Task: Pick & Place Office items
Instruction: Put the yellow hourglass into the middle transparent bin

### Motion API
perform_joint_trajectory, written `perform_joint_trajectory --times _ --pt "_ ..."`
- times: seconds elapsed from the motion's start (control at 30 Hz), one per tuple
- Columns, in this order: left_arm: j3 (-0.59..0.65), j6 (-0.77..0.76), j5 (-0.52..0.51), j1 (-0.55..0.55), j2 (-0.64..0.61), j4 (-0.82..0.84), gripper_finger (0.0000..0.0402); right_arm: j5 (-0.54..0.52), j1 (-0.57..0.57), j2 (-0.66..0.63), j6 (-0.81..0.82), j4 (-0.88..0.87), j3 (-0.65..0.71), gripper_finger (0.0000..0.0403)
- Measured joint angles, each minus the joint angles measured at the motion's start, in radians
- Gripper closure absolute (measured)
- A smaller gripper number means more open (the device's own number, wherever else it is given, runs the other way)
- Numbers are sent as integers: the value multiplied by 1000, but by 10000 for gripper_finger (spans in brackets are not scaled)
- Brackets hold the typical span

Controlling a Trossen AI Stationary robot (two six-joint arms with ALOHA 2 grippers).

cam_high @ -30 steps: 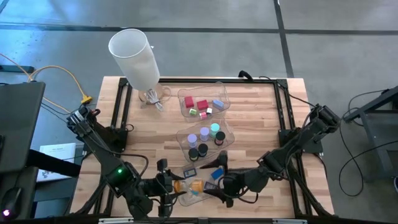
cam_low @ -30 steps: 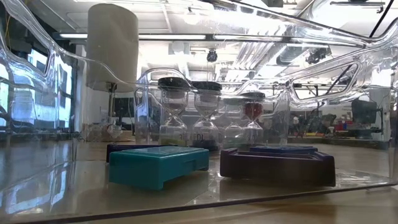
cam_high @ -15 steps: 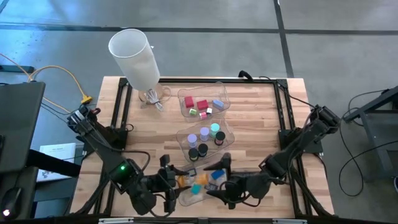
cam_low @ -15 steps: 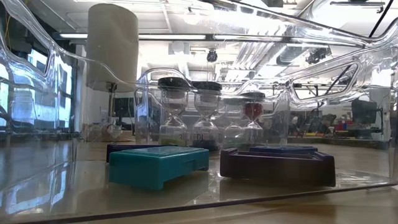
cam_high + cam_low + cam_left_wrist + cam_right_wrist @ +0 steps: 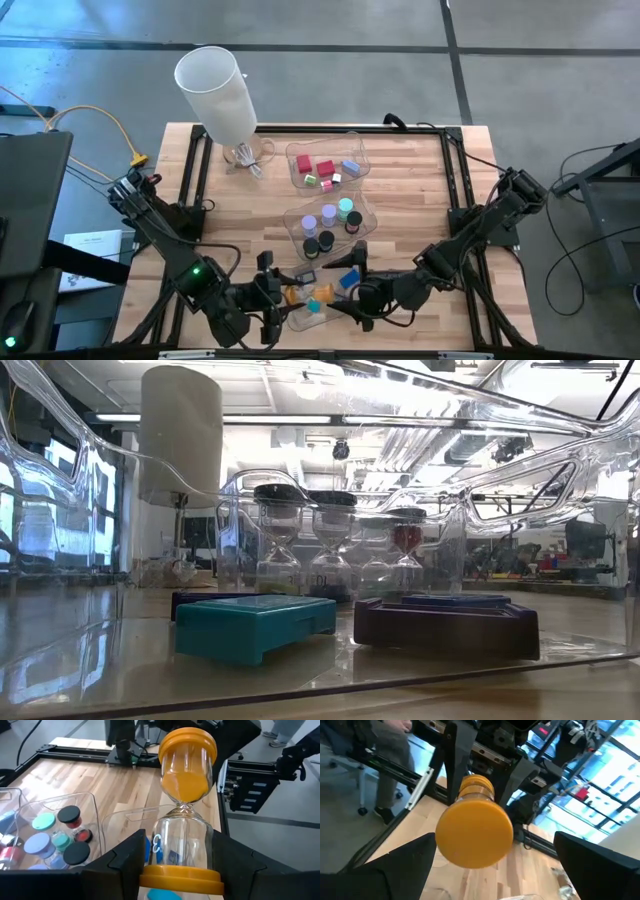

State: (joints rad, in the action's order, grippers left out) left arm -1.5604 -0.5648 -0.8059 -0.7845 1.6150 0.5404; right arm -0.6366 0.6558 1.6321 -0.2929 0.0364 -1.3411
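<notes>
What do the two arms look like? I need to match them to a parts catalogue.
Both are black, jointed and slender, with dark cables running along them. The left arm shows a small green light near its wrist. Each end effector has two broad, flat, matte black fingers.

Counts, high view: 3 clear trays in a column mid-frame: top tray (image 5: 352,150), middle tray (image 5: 292,222), bottom tray (image 5: 300,318). 1 white cylinder (image 5: 216,90) upper left. Top tray: 2 red blocks (image 5: 325,168), rest too small to count. 1 orange hourglass (image 5: 186,802). Low view: 4 hourglasses (image 5: 279,540) in a row.
</notes>
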Motion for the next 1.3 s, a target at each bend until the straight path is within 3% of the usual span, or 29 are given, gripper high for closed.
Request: perform_joint_trajectory --times 0.3,0.9,1.13,1.3 --pt "0 1 4 13 0 0 212 102 -24 0 0 6 0 19" --pt "1 25 35 51 1 -8 212 116 -24 -1 -24 13 0 141" --pt "1 43 39 51 1 -32 212 115 -24 -2 -27 5 0 216" --pt "1 45 45 51 2 -31 212 109 -24 -2 -33 -3 0 219"
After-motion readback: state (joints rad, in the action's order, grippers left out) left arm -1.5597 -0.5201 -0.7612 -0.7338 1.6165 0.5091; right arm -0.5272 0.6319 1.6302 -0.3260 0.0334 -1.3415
